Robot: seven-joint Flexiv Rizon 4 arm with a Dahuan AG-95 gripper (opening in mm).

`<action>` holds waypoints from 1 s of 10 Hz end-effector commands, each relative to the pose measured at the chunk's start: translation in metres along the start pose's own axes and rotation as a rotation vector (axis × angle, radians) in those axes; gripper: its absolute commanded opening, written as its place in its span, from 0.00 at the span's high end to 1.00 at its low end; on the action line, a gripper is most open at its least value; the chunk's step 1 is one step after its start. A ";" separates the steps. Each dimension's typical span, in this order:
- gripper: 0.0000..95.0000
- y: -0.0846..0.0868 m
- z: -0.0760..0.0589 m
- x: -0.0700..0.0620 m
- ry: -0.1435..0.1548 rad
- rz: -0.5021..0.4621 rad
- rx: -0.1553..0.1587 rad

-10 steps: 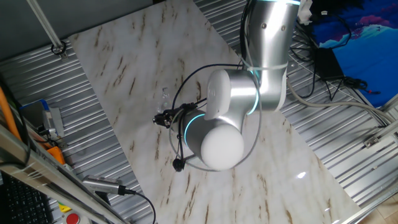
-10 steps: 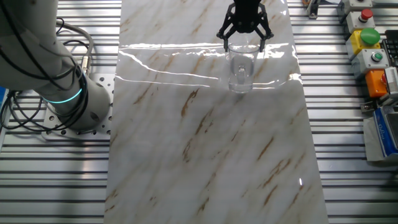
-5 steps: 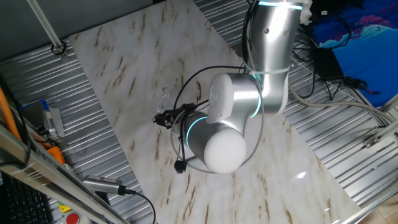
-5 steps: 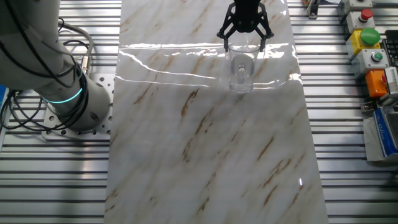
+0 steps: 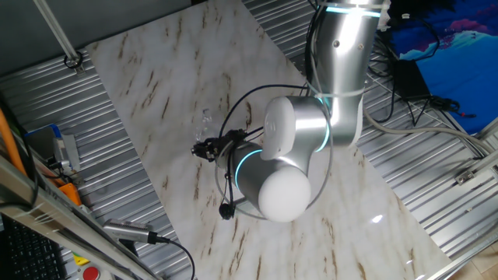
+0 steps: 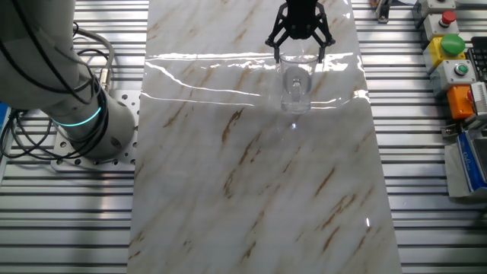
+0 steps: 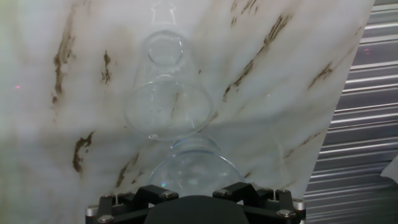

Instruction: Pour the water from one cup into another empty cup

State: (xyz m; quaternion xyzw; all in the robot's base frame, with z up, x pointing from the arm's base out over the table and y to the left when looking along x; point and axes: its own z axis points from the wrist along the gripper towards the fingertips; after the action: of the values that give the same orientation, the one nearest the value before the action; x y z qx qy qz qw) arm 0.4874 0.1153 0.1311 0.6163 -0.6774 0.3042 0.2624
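Observation:
Two clear cups stand close together on the marble table (image 6: 243, 175). The larger, wider tumbler (image 6: 295, 87) (image 7: 166, 93) is upright. Water in it shows at most as faint glints. The smaller, narrower cup (image 6: 299, 61) (image 7: 196, 165) stands just behind it, nearer the hand. My gripper (image 6: 299, 47) (image 7: 196, 190) is open, its black fingers spread to either side of the smaller cup. Whether they touch it is unclear. In one fixed view the gripper (image 5: 202, 148) peeks out from behind the arm, and the cups are only faint glints (image 5: 206, 118).
The arm's bulky elbow (image 5: 284, 167) hangs over the table's middle. The robot base (image 6: 84, 114) sits left of the marble. A box with red and green buttons (image 6: 450, 42) lies on the ribbed metal at the right. The cups stand near the table's far edge.
The arm's elbow has drifted slightly right and down. The gripper and both cups look unchanged.

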 end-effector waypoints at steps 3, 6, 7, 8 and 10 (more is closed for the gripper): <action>1.00 0.000 -0.003 0.002 0.035 -0.001 0.009; 1.00 -0.001 -0.003 0.003 0.058 0.003 0.015; 1.00 -0.001 -0.004 0.004 0.069 0.004 0.018; 1.00 -0.002 -0.004 0.004 0.077 0.006 0.020; 1.00 -0.004 -0.004 0.005 0.089 0.008 0.023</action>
State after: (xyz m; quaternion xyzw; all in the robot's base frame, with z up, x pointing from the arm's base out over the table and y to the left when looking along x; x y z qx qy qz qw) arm 0.4927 0.1147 0.1369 0.6014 -0.6638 0.3410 0.2851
